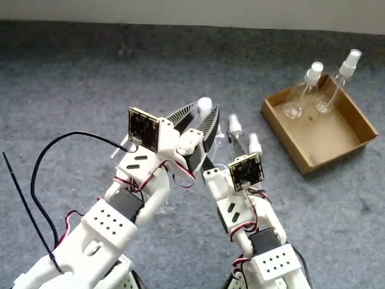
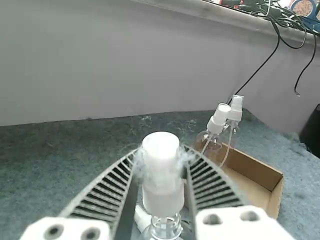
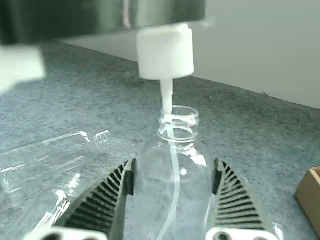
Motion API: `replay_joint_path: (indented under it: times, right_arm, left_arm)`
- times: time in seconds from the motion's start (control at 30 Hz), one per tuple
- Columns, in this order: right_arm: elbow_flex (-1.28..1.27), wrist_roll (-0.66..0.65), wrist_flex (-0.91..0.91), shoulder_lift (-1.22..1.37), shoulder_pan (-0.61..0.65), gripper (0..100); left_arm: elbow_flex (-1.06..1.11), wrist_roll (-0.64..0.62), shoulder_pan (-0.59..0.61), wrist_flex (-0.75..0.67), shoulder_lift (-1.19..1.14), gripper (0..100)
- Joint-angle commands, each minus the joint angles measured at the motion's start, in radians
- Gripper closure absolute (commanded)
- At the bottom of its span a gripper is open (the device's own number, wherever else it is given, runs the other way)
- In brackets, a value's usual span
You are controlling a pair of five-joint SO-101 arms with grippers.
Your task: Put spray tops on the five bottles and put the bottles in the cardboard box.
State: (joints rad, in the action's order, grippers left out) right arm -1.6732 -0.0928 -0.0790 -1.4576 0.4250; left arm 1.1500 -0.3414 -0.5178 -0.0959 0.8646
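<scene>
Grey carpet (image 1: pixel 72 84): covers the table under both arms.
Left gripper (image 2: pixel 161 155): closed on a white spray top (image 2: pixel 161 172), one ribbed black finger pressed to each side of it.
Spray top position: held upright right above the bottle (image 3: pixel 172 185); its thin tube runs down through the open neck, and the right wrist view shows a gap between cap and neck.
Right gripper (image 3: pixel 174 166): clamped on that clear bottle, which stands upright between its fingers.
Lying bottle (image 3: pixel 50 160): clear plastic, on its side on the carpet just beside the held one, its neck open.
Box (image 1: pixel 325 137): brown cardboard, shallow, on the carpet to the robot's right and well apart from both grippers.
Boxed bottles (image 1: pixel 299 99): two clear ones with white tops on, standing side by side at the box's far end.
Other tops (image 1: pixel 234 124): two more white ones show just beyond the right arm; what they sit on is hidden.
Cable (image 1: pixel 36 174): black, looping off the left arm.
Writing: the print on the small boards atop the wrists is too small to read.
</scene>
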Motion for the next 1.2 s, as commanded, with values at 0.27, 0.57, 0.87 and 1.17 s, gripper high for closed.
replay_joint_path:
  times: [0.27, 0.57, 0.87, 1.17]
  right_arm:
    - [-0.035, -0.012, 0.031, -0.012, -0.024, 87.2]
    - [-0.041, -0.126, 0.033, -0.012, -0.018, 87.2]
    - [-0.041, -0.127, 0.035, -0.012, -0.019, 87.2]
    - [-0.042, -0.127, 0.031, -0.012, -0.019, 87.2]
  left_arm:
    - [0.03, 0.006, -0.025, 0.0, -0.008, 99]
    - [-0.002, 0.084, -0.025, 0.017, -0.008, 99]
    - [-0.225, 0.107, -0.022, 0.37, -0.01, 99]
    - [-0.277, 0.106, -0.019, 0.419, -0.054, 99]
